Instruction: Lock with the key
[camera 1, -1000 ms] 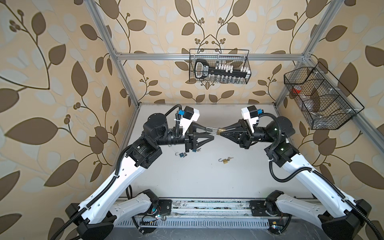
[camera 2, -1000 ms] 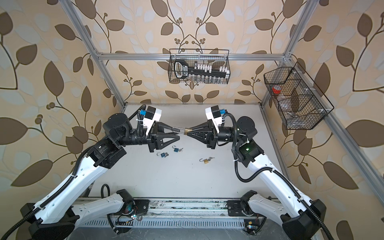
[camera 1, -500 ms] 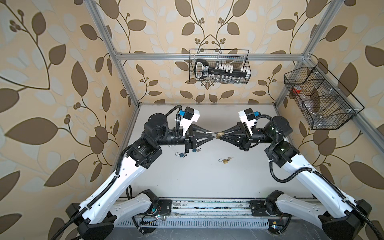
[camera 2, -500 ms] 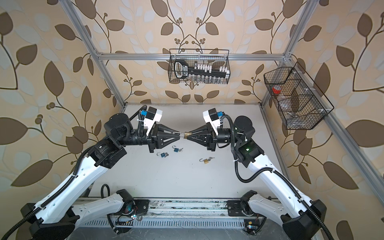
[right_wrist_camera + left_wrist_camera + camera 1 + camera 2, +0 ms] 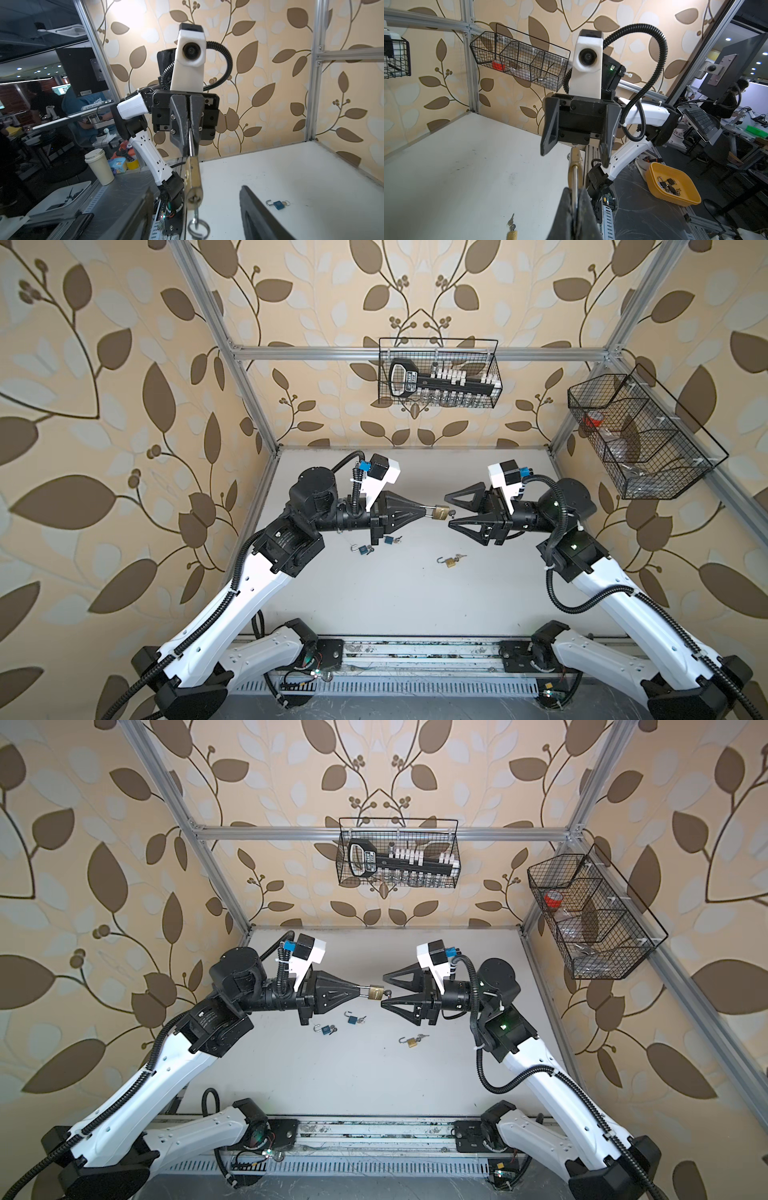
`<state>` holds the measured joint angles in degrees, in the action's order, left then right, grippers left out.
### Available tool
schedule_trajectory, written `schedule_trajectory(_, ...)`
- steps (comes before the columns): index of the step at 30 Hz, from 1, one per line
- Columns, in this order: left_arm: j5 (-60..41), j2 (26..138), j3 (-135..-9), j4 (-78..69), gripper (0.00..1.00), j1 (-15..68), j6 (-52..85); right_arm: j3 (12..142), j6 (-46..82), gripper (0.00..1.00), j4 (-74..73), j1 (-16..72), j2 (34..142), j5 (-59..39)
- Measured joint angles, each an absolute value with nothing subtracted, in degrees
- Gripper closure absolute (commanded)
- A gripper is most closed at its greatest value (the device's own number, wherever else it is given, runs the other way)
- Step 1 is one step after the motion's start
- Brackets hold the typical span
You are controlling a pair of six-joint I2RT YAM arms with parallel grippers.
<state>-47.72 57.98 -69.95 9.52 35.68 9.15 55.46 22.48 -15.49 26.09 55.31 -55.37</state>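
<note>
A brass padlock hangs in the air above the middle of the table. My left gripper is shut on its steel shackle. The key sticks out of the lock's underside, and its ring dangles free. My right gripper is open. Its two fingers stand either side of the key and the padlock without touching them.
On the white table lie two blue padlocks and a brass padlock, all with open shackles. Wire baskets hang on the back wall and the right wall. A yellow bin sits off the table.
My left jaws have closed on the padlock's shackle. The right gripper, shut at the key end before, has opened and let go.
</note>
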Motion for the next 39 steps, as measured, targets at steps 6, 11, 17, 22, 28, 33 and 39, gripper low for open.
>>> schedule_trajectory(6, -47.8, 58.0, -70.0, 9.5, 1.0, 35.7, 9.2, 52.6, 28.5, 0.45, -20.7, 22.8, 54.1, -55.4)
schedule_trajectory(11, -48.1, 58.4, -70.0, 9.5, 1.0, 35.7, 9.2, 52.5, 32.3, 0.56, -24.1, 22.8, 55.1, -58.0)
schedule_trajectory(17, -49.4, 59.4, -70.0, 9.5, 1.0, 35.7, 9.3, 52.5, 34.4, 0.59, -25.1, 22.8, 55.5, -60.5)
schedule_trajectory(22, -49.6, 59.8, -70.0, 9.5, 1.0, 35.7, 9.4, 52.5, 34.9, 0.68, -25.0, 22.8, 57.1, -62.2)
schedule_trajectory(28, -50.0, 59.8, -70.0, 9.3, 1.0, 35.7, 9.5, 52.6, 34.9, 0.83, -24.7, 22.8, 57.4, -63.4)
schedule_trajectory(33, -50.1, 59.8, -70.0, 9.4, 1.0, 35.7, 9.5, 52.6, 34.8, 0.95, -24.8, 22.9, 57.4, -63.9)
schedule_trajectory(39, -50.1, 60.1, -70.0, 9.4, 1.0, 35.7, 9.5, 52.6, 34.7, 1.0, -24.4, 22.9, 57.0, -64.1)
